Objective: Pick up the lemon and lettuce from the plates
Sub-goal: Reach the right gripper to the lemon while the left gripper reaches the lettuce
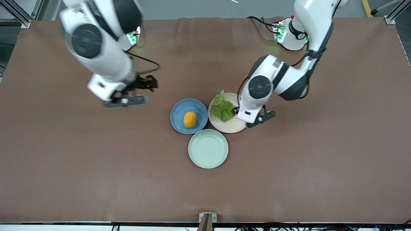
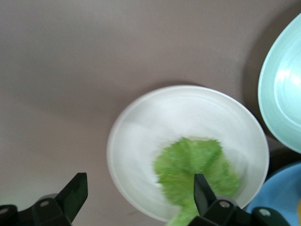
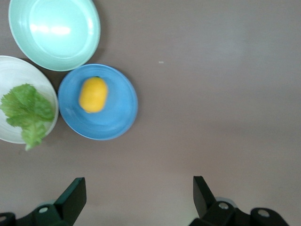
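Note:
The lemon [image 1: 190, 119] lies on the blue plate [image 1: 179, 110]. The lettuce [image 1: 222, 108] lies on the cream plate [image 1: 233, 127] beside it, its pointed end over the rim. My left gripper [image 1: 237, 110] is open well above the cream plate. In the left wrist view [image 2: 139, 190] one finger is over the lettuce [image 2: 193, 169] and the other is over the table beside the plate [image 2: 155, 122]. My right gripper [image 1: 144, 84] is open and empty over bare table toward the right arm's end. The right wrist view [image 3: 139, 193] shows the lemon [image 3: 93, 94] and the lettuce [image 3: 28, 113] some way off.
An empty pale mint-green plate [image 1: 208, 148] sits nearer to the front camera, touching both other plates. It also shows in the left wrist view [image 2: 282, 94] and the right wrist view [image 3: 54, 33]. A brown mat [image 1: 96, 166] covers the table.

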Available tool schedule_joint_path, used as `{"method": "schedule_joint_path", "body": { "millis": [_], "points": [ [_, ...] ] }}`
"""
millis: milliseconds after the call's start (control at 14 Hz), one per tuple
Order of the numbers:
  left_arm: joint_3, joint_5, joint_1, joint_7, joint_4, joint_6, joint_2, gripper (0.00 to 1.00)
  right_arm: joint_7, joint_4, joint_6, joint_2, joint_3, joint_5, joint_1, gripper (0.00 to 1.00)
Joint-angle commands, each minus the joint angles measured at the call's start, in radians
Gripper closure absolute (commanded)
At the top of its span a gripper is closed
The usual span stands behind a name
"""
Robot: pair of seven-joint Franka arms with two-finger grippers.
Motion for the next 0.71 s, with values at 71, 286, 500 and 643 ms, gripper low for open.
{"method": "schedule_joint_path", "body": {
  "millis": [71, 286, 500, 643],
  "points": [
    [0.006, 0.016, -0.060, -0.242, 0.006, 0.136, 0.093, 0.06, 0.181, -0.148, 0.324, 0.094, -0.009, 0.021, 0.122, 0.00],
    [0.006, 0.014, -0.100, -0.330, 0.004, 0.150, 0.136, 0.18, 0.257, -0.249, 0.567, 0.164, -0.011, 0.025, 0.180, 0.00],
    [-0.016, -0.010, -0.105, -0.393, 0.004, 0.150, 0.159, 0.26, 0.255, -0.259, 0.631, 0.224, -0.014, 0.023, 0.159, 0.00],
    [-0.019, -0.019, -0.105, -0.399, -0.004, 0.150, 0.165, 0.33, 0.254, -0.259, 0.687, 0.268, -0.014, 0.023, 0.142, 0.00]
  ]
}}
